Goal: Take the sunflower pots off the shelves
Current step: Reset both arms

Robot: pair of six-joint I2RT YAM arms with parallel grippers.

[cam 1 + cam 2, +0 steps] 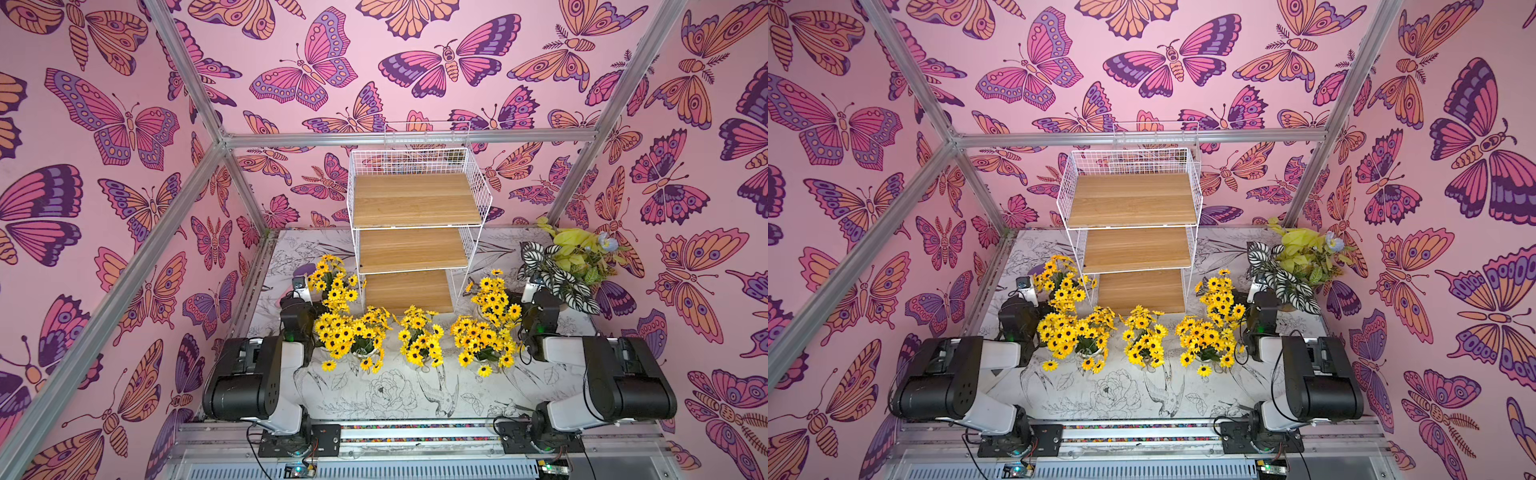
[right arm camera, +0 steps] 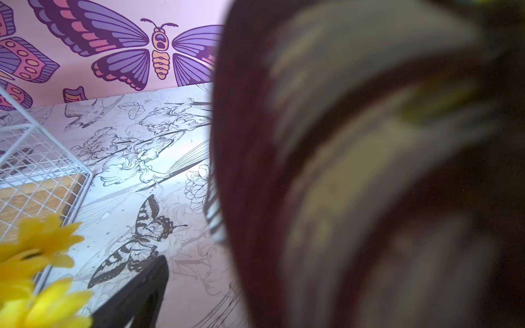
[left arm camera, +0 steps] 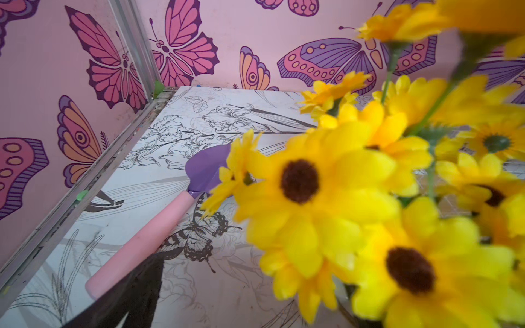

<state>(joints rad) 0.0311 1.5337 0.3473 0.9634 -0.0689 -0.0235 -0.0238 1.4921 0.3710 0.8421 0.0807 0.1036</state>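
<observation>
The shelves (image 1: 415, 232) (image 1: 1133, 232) stand at the back middle of the table, and all three wooden boards are bare. Several sunflower pots stand on the table around the foot of the shelves: one back left (image 1: 332, 282), a front row (image 1: 349, 336) (image 1: 419, 336) (image 1: 482, 340), and one back right (image 1: 494, 295). My left gripper (image 1: 302, 291) hangs just left of the back-left pot, whose blooms (image 3: 326, 184) fill the left wrist view; one dark finger (image 3: 127, 298) shows, set wide, with nothing in the jaws. My right gripper (image 1: 530, 291) sits between the back-right pot and a striped plant, open and empty, one finger (image 2: 136, 298) showing.
A striped black-and-white plant (image 1: 557, 278) and a lime-green plant (image 1: 577, 249) fill the back right corner; a blurred leaf (image 2: 369, 170) covers most of the right wrist view. A purple trowel with a pink handle (image 3: 147, 235) lies by the left wall. Aluminium frame posts (image 1: 249, 195) edge the table.
</observation>
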